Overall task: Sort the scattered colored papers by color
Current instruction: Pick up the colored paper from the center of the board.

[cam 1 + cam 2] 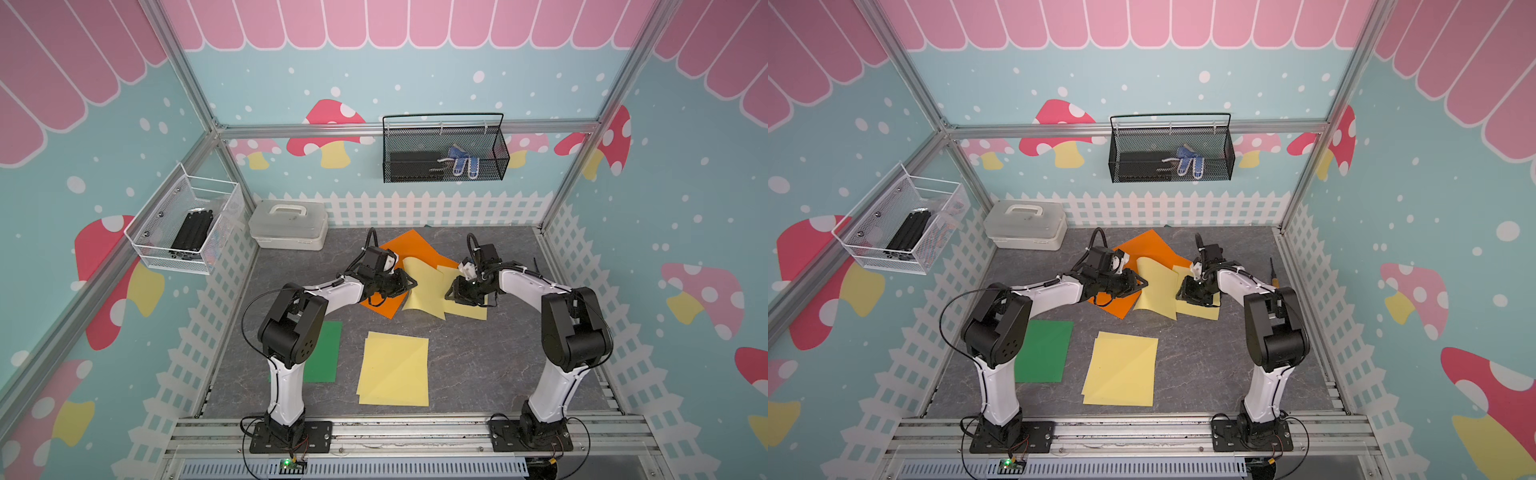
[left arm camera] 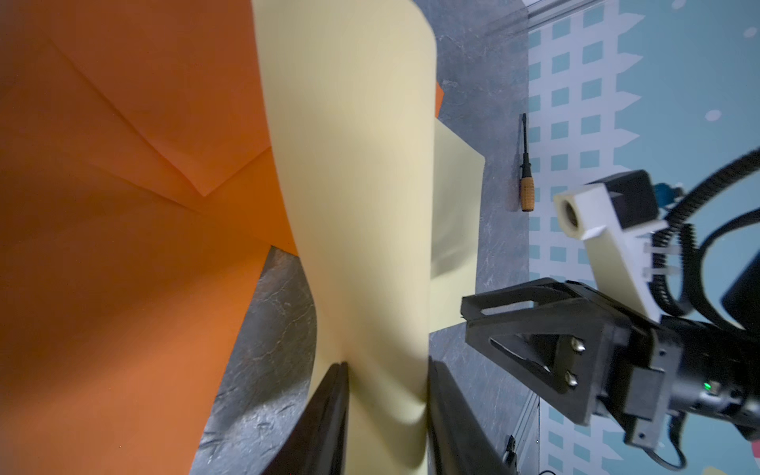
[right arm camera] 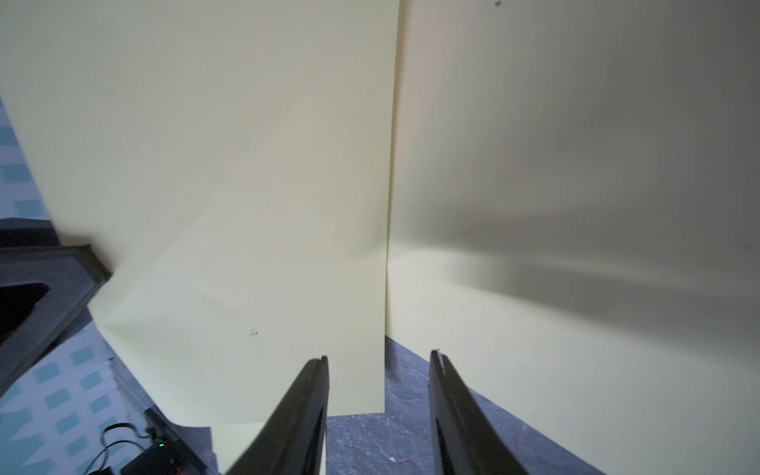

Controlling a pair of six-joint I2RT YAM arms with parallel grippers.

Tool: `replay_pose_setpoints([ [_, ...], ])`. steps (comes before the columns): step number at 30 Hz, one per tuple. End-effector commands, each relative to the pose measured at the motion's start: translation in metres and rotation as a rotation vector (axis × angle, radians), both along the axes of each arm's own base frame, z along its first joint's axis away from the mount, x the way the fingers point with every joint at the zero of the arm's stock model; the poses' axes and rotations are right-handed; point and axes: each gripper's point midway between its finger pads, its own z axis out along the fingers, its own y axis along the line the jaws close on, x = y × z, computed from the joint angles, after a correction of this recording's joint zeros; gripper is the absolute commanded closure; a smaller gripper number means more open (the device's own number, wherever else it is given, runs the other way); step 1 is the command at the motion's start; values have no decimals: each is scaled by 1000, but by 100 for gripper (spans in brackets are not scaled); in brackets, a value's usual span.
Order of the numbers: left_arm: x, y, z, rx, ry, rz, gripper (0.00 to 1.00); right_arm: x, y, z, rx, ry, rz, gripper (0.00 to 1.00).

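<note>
left tool (image 1: 412, 285) parted around the raised, curled yellow sheet (image 1: 426, 291), can't tell if pinching, right tool (image 1: 449, 293) spread just beside it, orange sheets (image 1: 409, 246) underneath on surface (image 1: 478, 353)

The left arm (image 1: 332, 291) and right arm (image 1: 524, 283) each rise, fold at the elbow and stretch inward, so the left gripper (image 1: 409, 289) and right gripper (image 1: 449, 296) point at one another, close but not touching, both with jaws partly apart.

The worktop (image 1: 490, 357) is grey with thin pale veins. The orange paper (image 1: 409, 247), green paper (image 1: 326, 353) and yellow papers (image 1: 395, 370) are plain. The wall (image 1: 415, 83) is light blue with white dots and red mushrooms (image 1: 332, 120).
</note>
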Motion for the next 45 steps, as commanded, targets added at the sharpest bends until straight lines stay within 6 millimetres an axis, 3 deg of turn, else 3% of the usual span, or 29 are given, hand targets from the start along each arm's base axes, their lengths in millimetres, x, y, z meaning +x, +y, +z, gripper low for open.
replay_pose_setpoints([
  [1,-5,-2,13,-52,-18,-25,66,11,13,15,218,-30,-38,53],
  [6,-3,1,17,-100,-15,-14,66,26,10,22,499,-80,-140,48],
  [9,-3,3,24,-117,-21,-17,66,31,1,23,567,-111,-178,44],
  [21,-3,3,54,-189,-55,-26,66,48,6,22,866,-127,-245,42],
  [25,-5,2,62,-200,-60,-36,65,50,6,19,885,-133,-248,41],
  [34,-3,1,61,-218,-59,-28,65,54,10,44,914,-156,-197,41],
  [45,2,-3,56,-218,-52,-27,64,45,29,62,937,-147,-123,56],
])
